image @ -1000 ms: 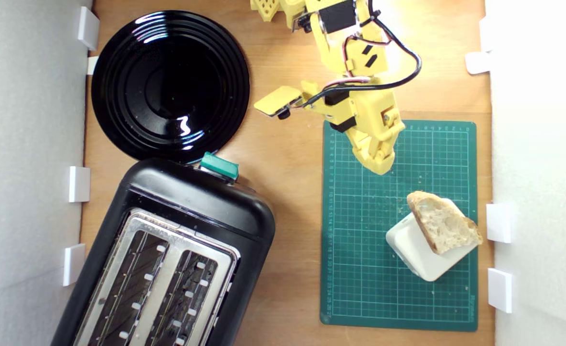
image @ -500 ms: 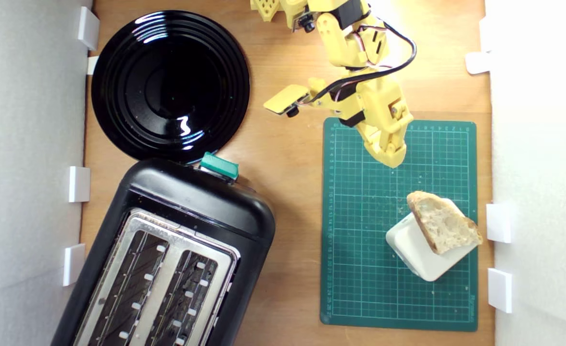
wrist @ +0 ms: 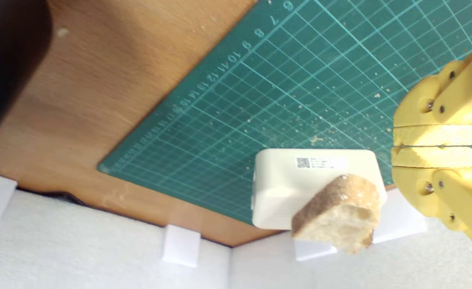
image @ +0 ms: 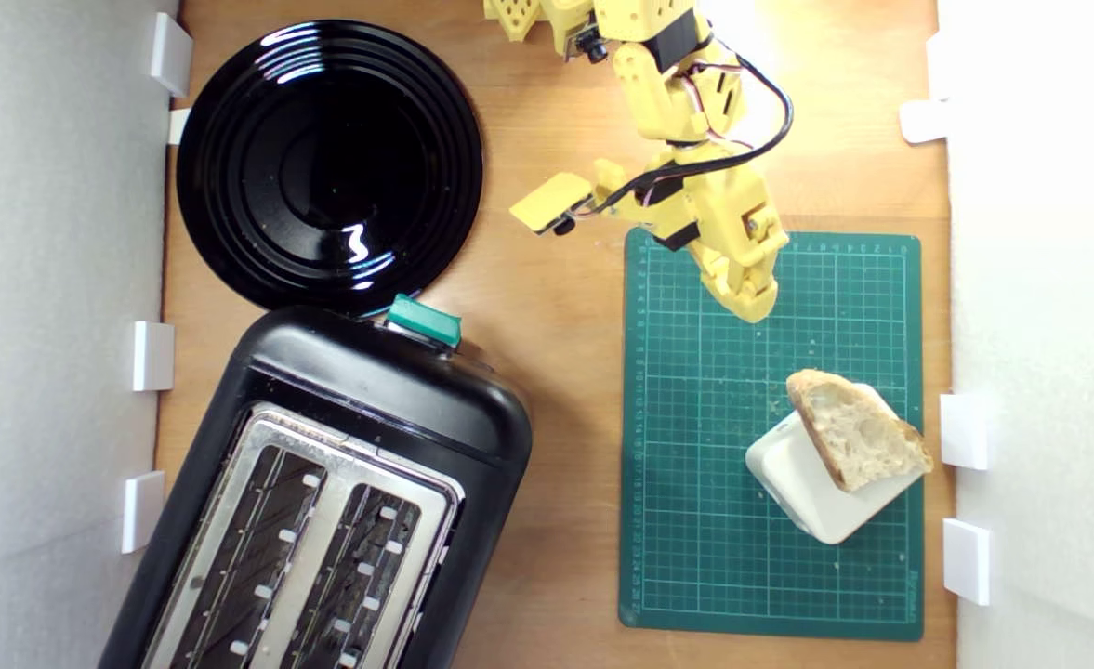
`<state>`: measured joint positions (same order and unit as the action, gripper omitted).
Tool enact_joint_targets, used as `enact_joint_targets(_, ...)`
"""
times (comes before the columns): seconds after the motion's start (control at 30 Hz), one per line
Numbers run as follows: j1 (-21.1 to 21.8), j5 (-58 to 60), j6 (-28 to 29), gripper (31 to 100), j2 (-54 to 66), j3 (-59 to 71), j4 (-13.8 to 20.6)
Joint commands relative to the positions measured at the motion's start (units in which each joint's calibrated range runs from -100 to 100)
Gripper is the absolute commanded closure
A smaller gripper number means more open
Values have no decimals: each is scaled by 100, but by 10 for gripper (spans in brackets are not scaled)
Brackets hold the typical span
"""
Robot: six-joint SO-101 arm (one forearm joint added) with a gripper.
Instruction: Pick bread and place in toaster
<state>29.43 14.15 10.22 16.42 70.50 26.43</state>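
The bread [image: 858, 429] is a pale slice with a tan crust, leaning on a cream-white block [image: 811, 488] on the green cutting mat [image: 695, 465] at the exterior view's right. The wrist view shows the bread [wrist: 340, 212] propped against the block [wrist: 296, 188], crust edge up. My yellow gripper [image: 749, 305] hovers over the mat's far end, well short of the bread, shut with nothing in it; its pads [wrist: 436, 135] press together. The black toaster [image: 323, 502] with silver top and green lever [image: 424, 321] sits at the lower left.
A round glossy black plate [image: 328, 163] lies at the exterior view's upper left, behind the toaster. White foam walls with small white blocks [image: 965, 429] border the wooden table [image: 565, 372] on both sides. Crumbs dot the mat.
The arm swung toward the exterior view's right over the mat's far edge, then shifted slightly back. Gripper stays shut. Bread, block and toaster have not moved.
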Motion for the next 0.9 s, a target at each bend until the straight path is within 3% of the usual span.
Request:
enact_joint_targets(0.0,-34,590,-376,902,-220,-55,-504)
enact_joint_targets(0.13,111,965,-1182,902,-428,-10,-1864)
enact_joint_targets(0.23,522,1332,-1642,902,-561,153,-2734)
enact_joint_targets(0.3,683,1648,-1794,902,-669,271,-3097)
enact_joint_targets(0.53,796,2330,-1883,892,-1235,253,-3224)
enact_joint_targets(0.73,869,2766,-1888,703,-1650,226,-3214)
enact_joint_targets(0.87,998,2996,-1893,623,-1800,217,-3205)
